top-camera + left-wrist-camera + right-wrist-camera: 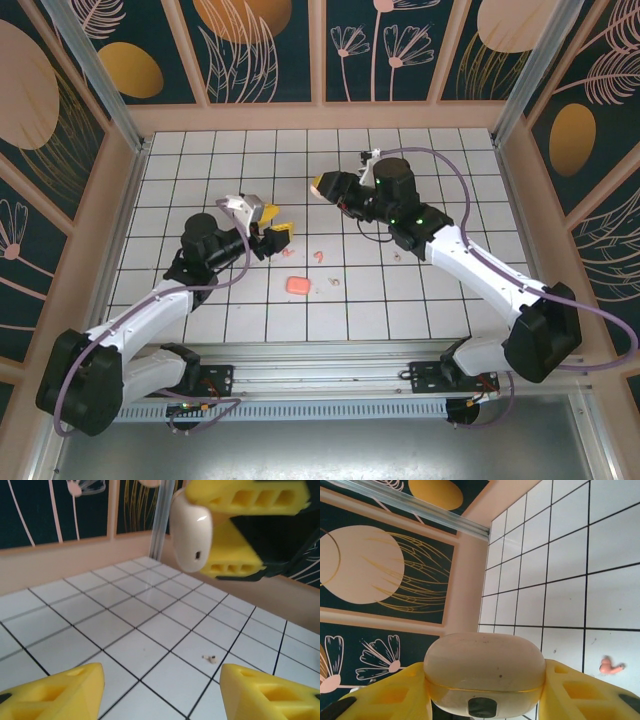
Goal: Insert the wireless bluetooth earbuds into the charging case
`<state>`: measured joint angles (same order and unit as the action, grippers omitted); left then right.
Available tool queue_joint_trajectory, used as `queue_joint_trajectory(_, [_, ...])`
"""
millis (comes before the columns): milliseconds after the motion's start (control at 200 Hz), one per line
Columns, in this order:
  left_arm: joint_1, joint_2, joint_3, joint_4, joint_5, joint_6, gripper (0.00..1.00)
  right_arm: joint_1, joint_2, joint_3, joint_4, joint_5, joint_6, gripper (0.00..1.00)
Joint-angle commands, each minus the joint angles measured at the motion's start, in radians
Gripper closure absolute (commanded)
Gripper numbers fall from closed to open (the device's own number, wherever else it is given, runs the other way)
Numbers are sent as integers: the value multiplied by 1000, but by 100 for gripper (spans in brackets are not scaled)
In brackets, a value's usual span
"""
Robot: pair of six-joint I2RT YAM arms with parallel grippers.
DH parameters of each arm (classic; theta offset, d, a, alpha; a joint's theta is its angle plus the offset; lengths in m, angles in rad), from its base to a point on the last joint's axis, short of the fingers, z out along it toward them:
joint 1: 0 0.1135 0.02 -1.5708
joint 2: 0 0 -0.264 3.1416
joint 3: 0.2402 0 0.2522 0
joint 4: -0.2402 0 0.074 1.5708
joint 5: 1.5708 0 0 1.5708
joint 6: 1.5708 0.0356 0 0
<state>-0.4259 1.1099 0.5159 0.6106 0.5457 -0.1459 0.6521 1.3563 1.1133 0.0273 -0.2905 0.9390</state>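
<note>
The left end effector [276, 238] hangs over the white tiled bench [180, 180]. Its yellow fingers [60, 692] stand partly apart with nothing between them. A little to its right, nearer the arm bases, a rounded salmon plastic case [297, 285] lies on the tiles. A tiny pink stemmed earbud [318, 257] and a paler one [333, 281] lie near the case, each apart from it. Further right, the right end effector [322, 186] is raised off the bench and clamped on a rounded beige plastic charging case [485, 667] with its lid closed.
</note>
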Motion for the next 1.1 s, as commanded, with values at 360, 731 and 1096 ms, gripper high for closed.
queue_joint_trajectory(360, [-4, 37, -30, 312, 30, -98, 38, 55, -28, -109, 270, 17, -57, 54])
queue_joint_trajectory(731, [-26, 67, 7, 308, 56, -87, 39, 99, 8, -118, 337, 2, -42, 53])
queue_joint_trajectory(1096, [-38, 73, 24, 308, -16, -123, 46, 145, 53, -110, 347, -24, -29, 53])
